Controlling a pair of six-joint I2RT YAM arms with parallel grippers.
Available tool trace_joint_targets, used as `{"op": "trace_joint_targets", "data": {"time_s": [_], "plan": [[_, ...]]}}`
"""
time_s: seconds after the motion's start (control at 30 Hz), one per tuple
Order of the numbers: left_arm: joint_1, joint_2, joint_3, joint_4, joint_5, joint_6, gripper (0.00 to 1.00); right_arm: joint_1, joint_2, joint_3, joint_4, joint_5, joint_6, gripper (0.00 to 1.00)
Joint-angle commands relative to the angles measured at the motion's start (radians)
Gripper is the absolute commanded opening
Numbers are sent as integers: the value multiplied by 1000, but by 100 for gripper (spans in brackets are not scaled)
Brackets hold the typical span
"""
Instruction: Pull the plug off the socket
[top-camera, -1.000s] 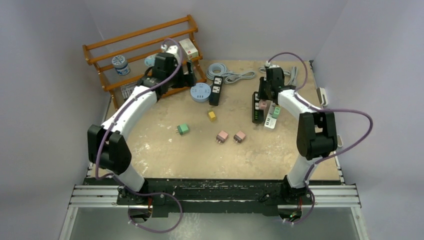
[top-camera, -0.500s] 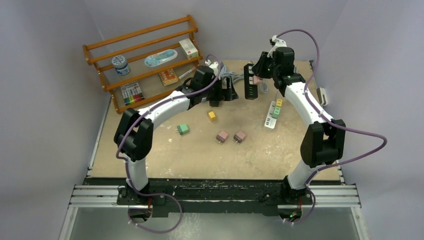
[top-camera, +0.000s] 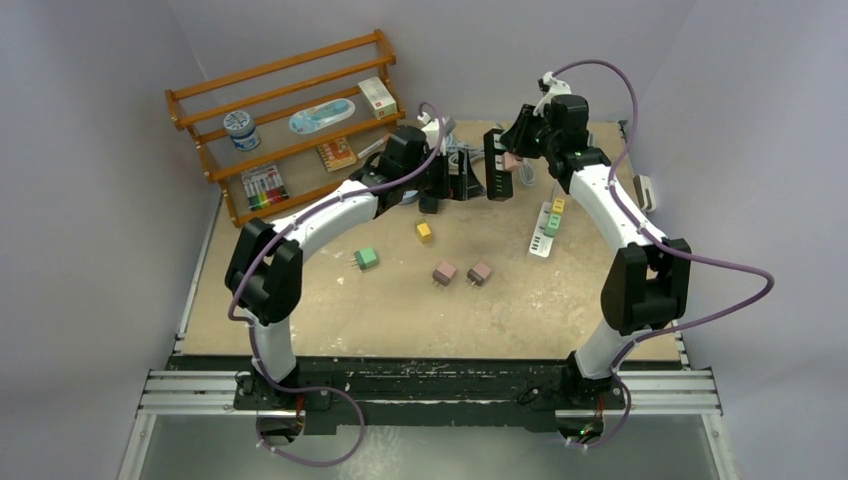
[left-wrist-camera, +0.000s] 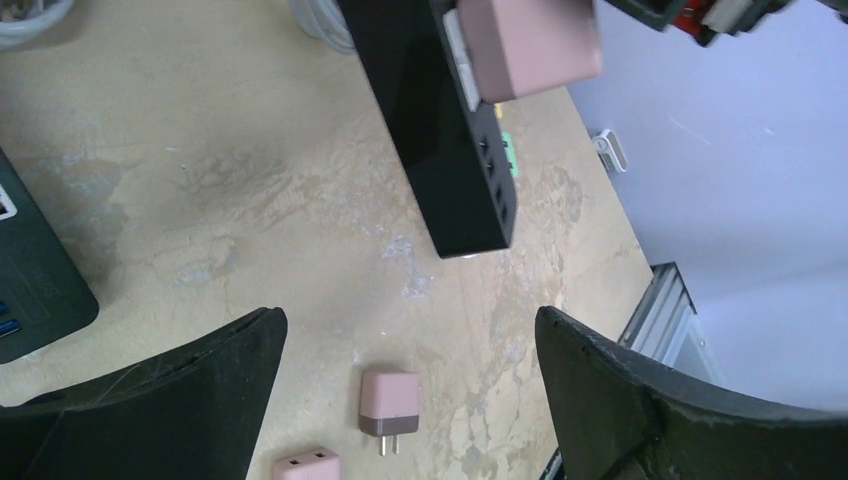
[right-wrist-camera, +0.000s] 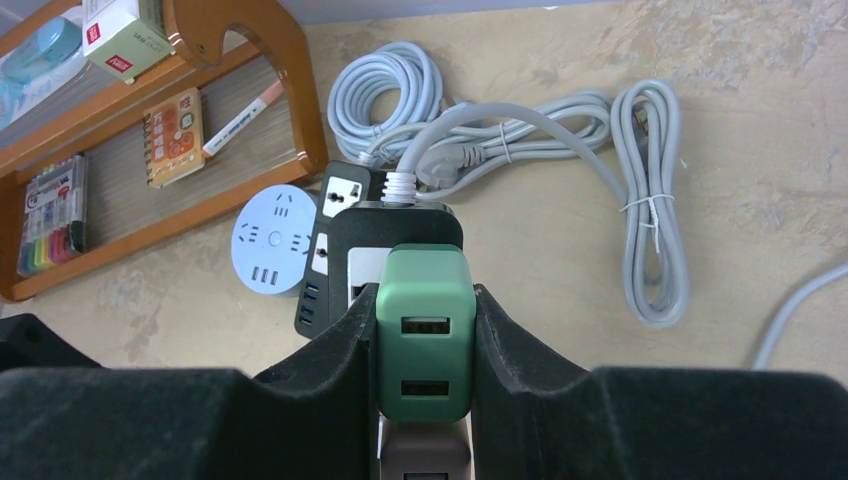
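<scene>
The black power strip (top-camera: 494, 168) is held up off the counter (top-camera: 400, 300), at its far middle, between the two arms. A pink plug (left-wrist-camera: 530, 45) is seated in its face. Just beyond it toward the cord end sits a green plug (right-wrist-camera: 425, 340) with two USB ports. The right pincer (right-wrist-camera: 425, 310) is closed on this green plug, its fingers pressed against the plug's two sides, and so it carries the strip. The strip's grey cord (right-wrist-camera: 500, 130) runs off its far end to a coil lying on the counter.

The left pincer (left-wrist-camera: 408, 325) is spread wide and grips nothing. In the left wrist view, the free end of the strip hangs above the gap between its fingers, apart from both.

On the counter below, two loose pink plugs (top-camera: 445, 272) (top-camera: 480, 272) lie side by side near the middle. A yellow adapter (top-camera: 424, 231) and a small green adapter (top-camera: 366, 258) lie to their left. A white strip (top-camera: 545, 228) lies under the right arm. A round blue socket hub (right-wrist-camera: 268, 240) and a second black strip (right-wrist-camera: 322, 225) lie just beside the wooden rack (top-camera: 290, 75) at the far left.
</scene>
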Motion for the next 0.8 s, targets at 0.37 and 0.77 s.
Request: {"op": "trace_joint_targets", "data": {"time_s": [0.37,0.77], "plan": [[-2,-133,-83,173,140,-48,96,5,-23,11,109,-53,20,0],[-2,-107,-87,197,141,-95,96,4,-26,4,111,-60,15,0]]}}
